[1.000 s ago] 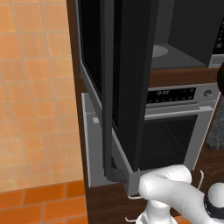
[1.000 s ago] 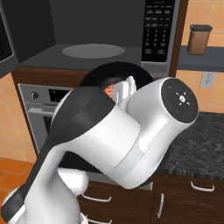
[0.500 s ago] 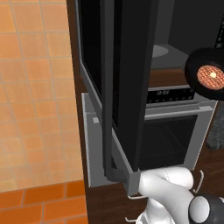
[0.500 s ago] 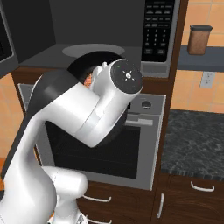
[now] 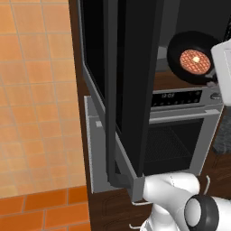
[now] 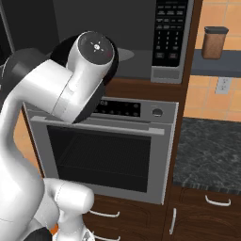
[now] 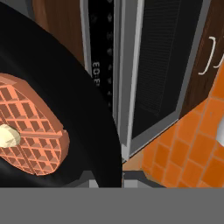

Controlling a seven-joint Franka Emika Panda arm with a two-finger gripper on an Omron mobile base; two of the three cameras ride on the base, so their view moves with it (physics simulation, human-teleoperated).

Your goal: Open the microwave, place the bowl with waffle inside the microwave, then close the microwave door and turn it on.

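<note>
The microwave door (image 5: 131, 90) stands swung wide open, edge-on to the left base view, with its dark vertical handle (image 5: 110, 90) facing me. Behind my arm the microwave (image 6: 94, 23) shows its open cavity, a pale turntable (image 6: 124, 54) and a keypad (image 6: 168, 33). The black bowl (image 5: 191, 58) hangs tilted in front of the cavity's lower edge, with the waffle (image 5: 195, 62) inside it. In the hand view the bowl (image 7: 65, 87) and waffle (image 7: 30, 131) sit close at the left. My gripper (image 7: 109, 178) is shut on the bowl's rim.
A steel oven (image 6: 103, 150) sits directly under the microwave. A brown jar (image 6: 214, 42) stands on a shelf at the right, above a dark stone counter (image 6: 207, 150). An orange tiled wall (image 5: 36, 90) lies left of the open door.
The arm has swung up and left, carrying the bowl with the waffle from the right edge of the left base view to the front of the open microwave cavity. The door has not moved.
</note>
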